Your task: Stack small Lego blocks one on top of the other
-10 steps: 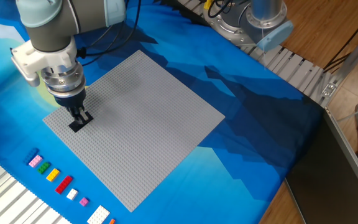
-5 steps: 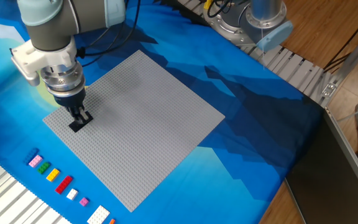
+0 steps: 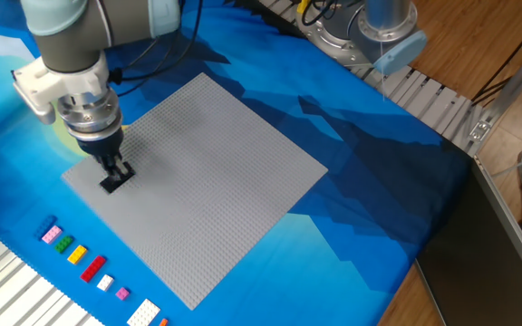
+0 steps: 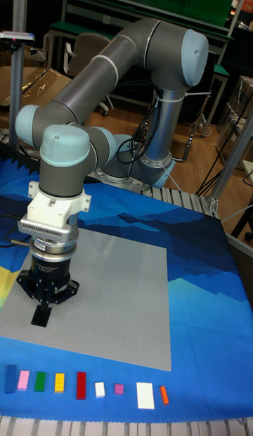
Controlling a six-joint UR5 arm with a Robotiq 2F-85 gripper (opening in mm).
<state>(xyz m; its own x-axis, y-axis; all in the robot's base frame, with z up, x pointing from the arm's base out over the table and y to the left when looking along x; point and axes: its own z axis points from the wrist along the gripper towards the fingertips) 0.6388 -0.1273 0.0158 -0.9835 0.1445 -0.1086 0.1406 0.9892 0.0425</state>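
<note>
My tool (image 3: 117, 167) points straight down over the 9 o'clock corner of the grey baseplate (image 3: 216, 181), its fingers closed and pressing down on top of the black Lego block (image 3: 112, 182), which sits flat against the plate's studs. In the tall view the same tool (image 4: 43, 304) stands just above that block (image 4: 41, 316). The other small bricks lie in a row on the blue desk cover (image 3: 370, 172) along the plate's 6 o'clock edge: blue (image 4: 10, 377), pink (image 4: 24, 380), green (image 4: 41, 382), yellow (image 4: 59, 382), red (image 4: 81, 385), white (image 4: 100, 389), purple (image 4: 119, 389), a bigger white one (image 4: 145, 395) and orange (image 4: 164, 394).
</note>
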